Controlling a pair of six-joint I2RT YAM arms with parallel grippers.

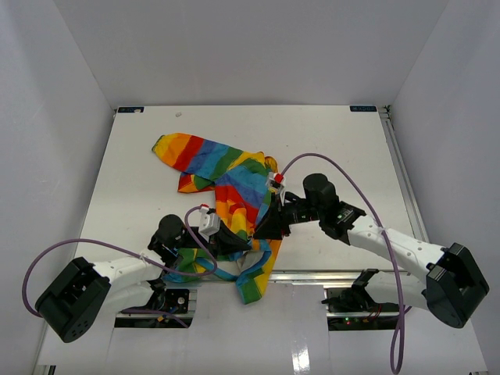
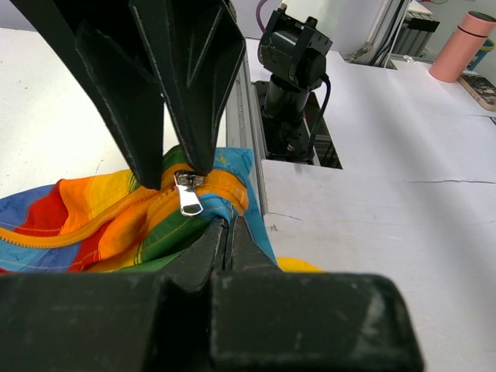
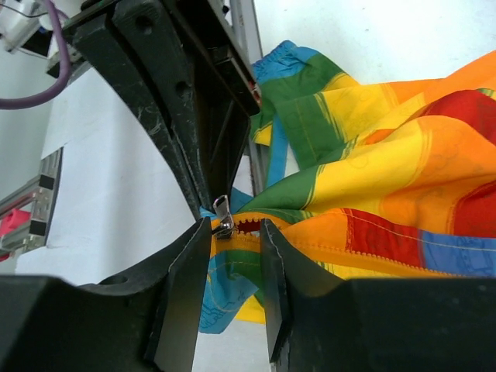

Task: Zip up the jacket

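The rainbow-striped jacket lies crumpled mid-table, its lower end reaching over the front rail. My left gripper is shut on the jacket's light-blue bottom trim, just below the silver zipper slider. In its own view the left gripper has its jaws pressed together on the cloth. My right gripper is open and straddles the orange zipper tape, with the slider against its left finger. The right gripper also shows in the top view.
The table's metal front rail runs just below the grippers. The right arm's black base stands past the rail. A pink cylinder stands off the table at the far right. White walls enclose the table.
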